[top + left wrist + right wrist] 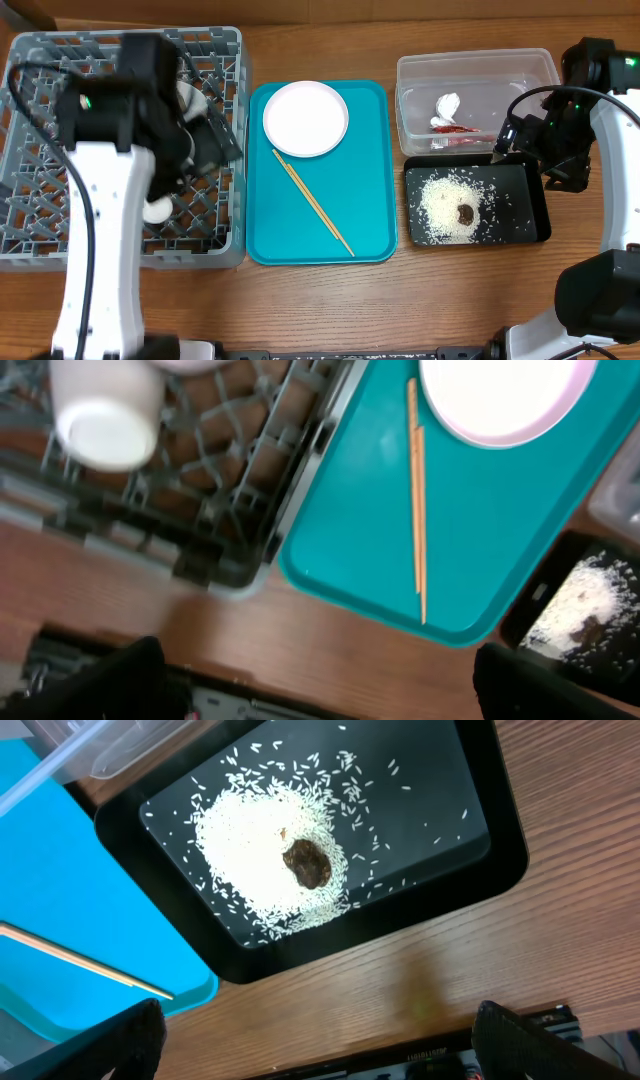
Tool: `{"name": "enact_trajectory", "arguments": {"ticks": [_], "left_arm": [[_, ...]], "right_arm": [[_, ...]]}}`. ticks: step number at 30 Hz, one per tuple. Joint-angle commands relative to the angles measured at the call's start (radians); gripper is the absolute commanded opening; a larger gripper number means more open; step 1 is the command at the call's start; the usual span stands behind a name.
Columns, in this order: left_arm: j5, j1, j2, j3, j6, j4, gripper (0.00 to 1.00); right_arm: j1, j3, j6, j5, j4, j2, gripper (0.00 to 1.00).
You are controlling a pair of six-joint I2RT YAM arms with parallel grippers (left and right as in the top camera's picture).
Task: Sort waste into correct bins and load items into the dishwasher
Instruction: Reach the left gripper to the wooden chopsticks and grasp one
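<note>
what's left to load looks like the plate (pixel 306 118) and the chopsticks (pixel 313 203), both on the teal tray (pixel 365 200) in the middle of the desk (pixel 300 310). the plate sits at the far end, and the chopsticks lie side by side on a diagonal just below it, not touching it.

my guess on handling: the chopsticks are light, stiff and skinny, and lying flat on a smooth tray they'll probably skid or roll when pinched. i'd go for the middle of the pair, closing across them so both come up together. the plate looks hard, slick and breakable. the rim is the only place to take hold, and getting a finger under it could be fiddly.

the left gripper (pixel 318 660) hangs over the right side of the dish rack (pixel 40 120), fingers spread wide with nothing between them. the small cup (pixel 105 415) is already in the rack. the right gripper (pixel 318 1020) is also wide open and empty, above the black tray (pixel 540 215) of rice (pixel 445 205). the wrapper (pixel 450 115) is in the clear tub (pixel 420 70).
</note>
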Motion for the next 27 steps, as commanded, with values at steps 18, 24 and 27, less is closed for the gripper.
{"name": "enact_trajectory", "arguments": {"ticks": [18,24,27], "left_arm": [[-0.104,-0.38,0.157,-0.547,-0.302,0.619,1.0],[-0.105,-0.378,0.311,-0.547,-0.294,0.625,1.0],[-0.098,-0.378,0.37,-0.546,-0.285,0.641,1.0]], "right_arm": [[-0.004,0.027,0.0,0.005,0.001,-0.031,1.0],[-0.004,0.027,0.0,0.005,0.001,-0.031,1.0],[-0.004,0.027,0.001,0.005,0.001,-0.031,1.0]]}}
